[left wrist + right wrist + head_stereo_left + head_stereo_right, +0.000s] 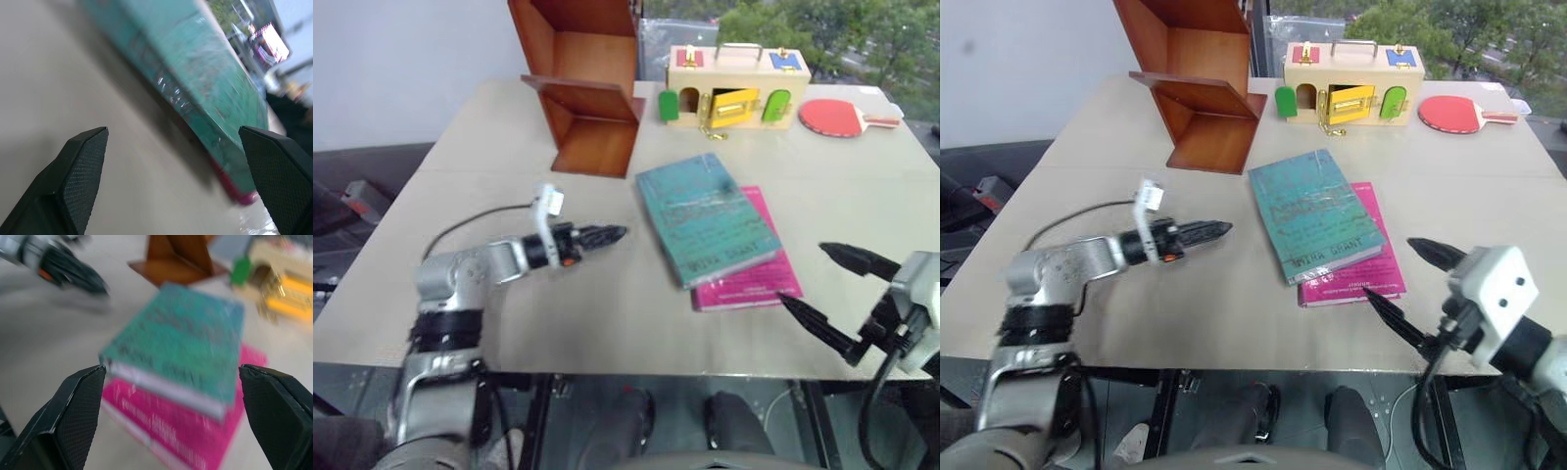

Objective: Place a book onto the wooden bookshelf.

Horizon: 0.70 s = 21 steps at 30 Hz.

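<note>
Left gripper (pixel 607 235) wide open, empty, low over the table (pixel 470 176), pointing at the book (pixel 705 217) from just beside its left edge. Right gripper (pixel 832 294) also spread wide, empty, at the near table edge, near the books' front corner. Book lying flat atop pink book (pixel 754 279), hiding most of it. Bookshelf (pixel 592 93) at the far side, top cut off. Bare table between book and bookshelf.

Office or lab: plain table (pixel 509 323), window (pixel 862 39) overlooking trees.
</note>
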Motion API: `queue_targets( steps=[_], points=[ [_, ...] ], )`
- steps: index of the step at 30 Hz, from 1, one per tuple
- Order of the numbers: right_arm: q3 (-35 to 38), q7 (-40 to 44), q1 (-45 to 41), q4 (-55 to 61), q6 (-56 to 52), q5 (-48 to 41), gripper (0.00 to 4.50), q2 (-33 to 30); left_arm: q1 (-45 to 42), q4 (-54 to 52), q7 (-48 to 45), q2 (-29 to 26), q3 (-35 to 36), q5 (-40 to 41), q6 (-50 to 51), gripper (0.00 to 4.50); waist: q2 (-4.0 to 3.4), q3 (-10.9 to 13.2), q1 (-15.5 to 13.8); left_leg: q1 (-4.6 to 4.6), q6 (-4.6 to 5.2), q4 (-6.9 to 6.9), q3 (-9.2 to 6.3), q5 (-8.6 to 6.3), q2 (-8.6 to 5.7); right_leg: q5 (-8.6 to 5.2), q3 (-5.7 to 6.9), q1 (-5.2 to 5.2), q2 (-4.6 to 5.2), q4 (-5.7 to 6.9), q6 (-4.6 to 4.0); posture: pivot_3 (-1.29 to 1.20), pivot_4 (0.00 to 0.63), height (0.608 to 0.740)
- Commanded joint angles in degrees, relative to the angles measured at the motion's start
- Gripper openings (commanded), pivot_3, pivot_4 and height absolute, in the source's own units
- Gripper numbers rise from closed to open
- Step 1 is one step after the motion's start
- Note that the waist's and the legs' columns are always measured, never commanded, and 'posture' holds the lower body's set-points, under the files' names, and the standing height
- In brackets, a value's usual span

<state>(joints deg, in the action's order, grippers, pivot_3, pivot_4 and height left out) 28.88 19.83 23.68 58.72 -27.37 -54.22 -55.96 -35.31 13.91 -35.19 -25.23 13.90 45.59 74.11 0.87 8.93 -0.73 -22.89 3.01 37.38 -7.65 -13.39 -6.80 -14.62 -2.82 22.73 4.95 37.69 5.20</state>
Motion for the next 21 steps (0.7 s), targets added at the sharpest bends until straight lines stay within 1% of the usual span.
queue_targets(
  steps=[1,3,6,9,13,17,21],
  points=[
    [-4.77,-2.8,-3.29,1.28,0.48,0.54,4.45,-0.44,-3.49,3.52,7.33,3.69,6.65,2.19,7.2,4.5,0.14,0.05,-0.01,-0.05,-0.07,0.0,-0.02,0.04,0.0,-0.01,0.01,0.04,0.03,-0.02,0.0,0.0,0.15,0.74],
    [-7.38,-3.98,-5.74,1.28,0.49,0.22,4.45,-0.2,-6.5,8.33,11.53,7.69,11.0,2.56,7.31,4.5,0.14,0.05,-0.14,-0.06,-0.09,-0.01,-0.01,0.05,0.0,0.0,-0.02,0.04,0.06,-0.05,0.0,0.0,0.15,0.74],
    [-10.34,-5.35,-8.73,1.28,0.98,-1.44,4.45,-0.14,-10.03,14.32,16.28,12.33,16.12,2.55,4.4,4.5,0.27,0.01,-0.39,-0.06,-0.09,0.04,0.01,0.05,-0.07,0.0,-0.02,-0.01,0.08,-0.06,0.0,0.0,0.15,0.74],
    [-12.34,-5.74,-10.9,1.28,1.74,-3.1,4.45,-0.73,-11.56,16.54,17.15,15.05,17.42,3.09,4.38,4.5,0.31,0.02,-0.34,-0.06,-0.09,0.04,0.0,0.05,-0.07,0.0,-0.02,-0.01,0.16,-0.04,0.0,0.0,0.15,0.74],
    [-14.15,-5.19,-12.46,1.28,1.66,-3.89,4.45,-1.76,-12.77,17.88,17.94,17.2,18.22,3.26,4.93,4.5,0.32,0.03,-0.28,-0.07,-0.09,0.03,0.0,0.05,-0.07,0.0,-0.03,0.0,0.17,-0.04,0.0,0.0,0.15,0.74],
    [-14.9,-4.6,-12.39,1.28,1.6,-3.55,4.45,-2.36,-14.0,19.61,17.94,17.95,18.55,3.46,5.99,4.5,0.32,0.03,-0.26,-0.06,-0.1,0.03,0.01,0.05,-0.07,0.0,-0.03,0.0,0.15,-0.03,0.0,0.0,0.15,0.74],
    [-14.45,-4.38,-11.78,1.28,1.84,-3.13,4.45,-2.35,-14.67,21.5,16.99,18.24,17.63,2.47,4.76,4.5,0.32,0.03,-0.26,-0.06,-0.09,0.03,0.01,0.05,-0.07,0.0,-0.03,0.0,0.13,-0.03,0.0,0.0,0.15,0.74]
  ],
)
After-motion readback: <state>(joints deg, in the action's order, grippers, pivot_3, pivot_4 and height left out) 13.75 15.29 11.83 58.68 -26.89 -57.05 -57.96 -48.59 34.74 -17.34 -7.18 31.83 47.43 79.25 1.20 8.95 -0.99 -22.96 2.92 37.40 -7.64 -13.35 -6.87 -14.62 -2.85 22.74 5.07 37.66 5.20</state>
